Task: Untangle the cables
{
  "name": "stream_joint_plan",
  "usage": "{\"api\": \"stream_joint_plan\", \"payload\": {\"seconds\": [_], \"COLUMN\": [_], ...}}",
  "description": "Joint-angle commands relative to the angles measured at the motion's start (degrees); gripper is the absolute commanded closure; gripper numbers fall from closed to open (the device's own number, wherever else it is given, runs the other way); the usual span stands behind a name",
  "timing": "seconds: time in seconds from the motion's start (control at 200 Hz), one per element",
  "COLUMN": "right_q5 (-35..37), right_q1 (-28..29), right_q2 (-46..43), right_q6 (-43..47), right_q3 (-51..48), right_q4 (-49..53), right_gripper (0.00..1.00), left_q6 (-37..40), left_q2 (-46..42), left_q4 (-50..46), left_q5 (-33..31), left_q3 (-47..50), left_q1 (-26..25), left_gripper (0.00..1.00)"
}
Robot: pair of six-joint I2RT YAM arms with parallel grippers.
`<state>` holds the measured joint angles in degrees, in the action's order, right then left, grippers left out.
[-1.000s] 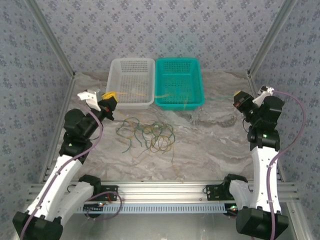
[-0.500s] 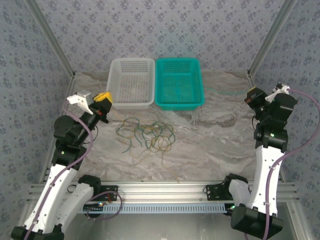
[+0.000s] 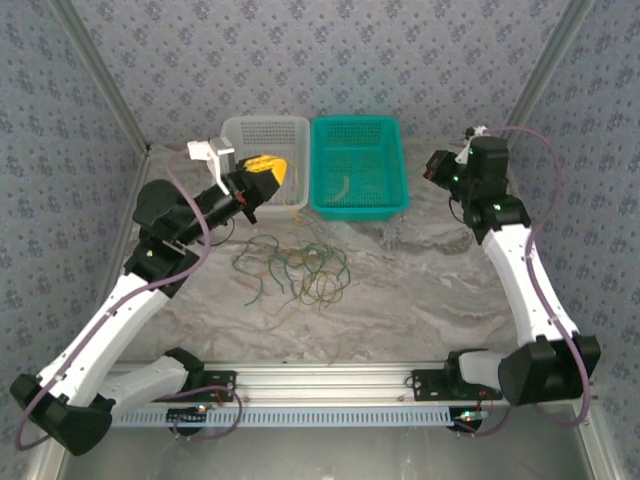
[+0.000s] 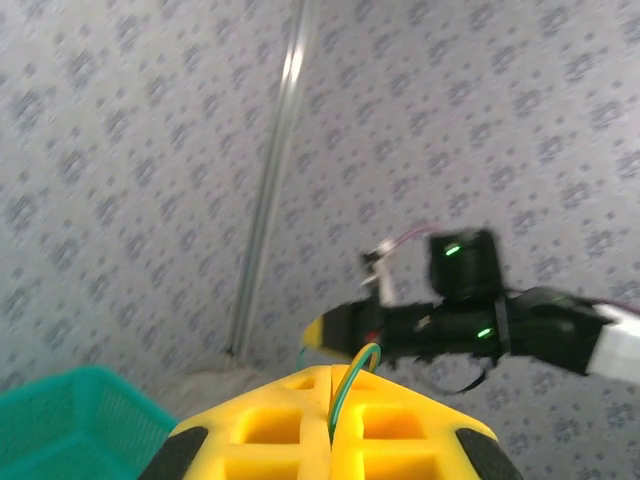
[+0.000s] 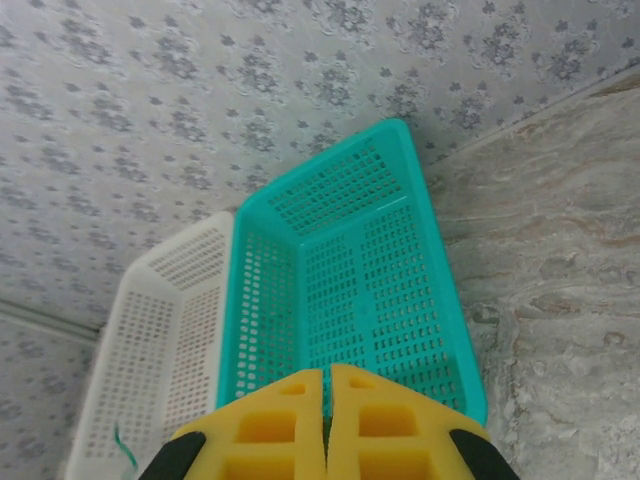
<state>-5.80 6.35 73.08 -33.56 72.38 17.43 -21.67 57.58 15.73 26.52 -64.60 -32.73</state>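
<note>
Both arms swung inward: left gripper now over white basket, jaws clamped on green strand looping up between them. Right gripper beside teal basket, jaws together. Cables heaped on table, apart from both grippers.

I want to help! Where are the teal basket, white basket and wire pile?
teal basket (image 3: 358, 209): top external view, near wall.
white basket (image 3: 264, 120): top external view, far rim.
cable tangle (image 3: 300, 268): top external view, middle loops.

The left arm and right arm were white shells with black joints, each trailed by a thick purple cable. The left gripper and right gripper had blocky yellow fingers with square recesses.
</note>
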Motion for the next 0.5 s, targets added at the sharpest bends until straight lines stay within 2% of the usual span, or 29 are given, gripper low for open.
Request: {"api": "stream_joint_plan", "payload": {"seconds": [0.0, 0.12, 0.245, 0.315, 0.385, 0.495], "right_q5": [9.55, 12.66, 20.05, 23.99, 24.96, 27.70], "right_q1": [1.25, 1.87, 2.30, 2.42, 2.89, 5.15], "right_q2": [4.25, 10.46, 14.62, 16.59, 19.38, 23.15], "right_q6": [0.32, -0.54, -3.88, -4.62, -5.14, -5.29], "right_q3": [3.90, 8.90, 12.22, 12.71, 14.10, 16.15], "right_q4": [-0.77, 0.24, 1.95, 1.46, 1.95, 2.54], "right_gripper": [1.00, 1.00, 1.00, 1.00, 1.00, 1.00], "left_q6": [1.58, 1.46, 2.11, 4.33, 8.79, 11.39], "left_q2": [-0.07, 1.00, 2.93, 3.89, 5.17, 9.70], "left_q4": [4.88, 5.93, 4.49, 2.53, -0.98, -2.32], "left_q5": [2.40, 2.21, 4.43, 3.15, 0.47, -0.43], "left_q3": [-3.39, -4.40, -9.29, -11.86, -15.72, -23.81], "left_q1": [-1.83, -2.27, -2.35, -2.27, -2.09, 1.77], "left_gripper": [1.00, 1.00, 1.00, 1.00, 1.00, 1.00]}}
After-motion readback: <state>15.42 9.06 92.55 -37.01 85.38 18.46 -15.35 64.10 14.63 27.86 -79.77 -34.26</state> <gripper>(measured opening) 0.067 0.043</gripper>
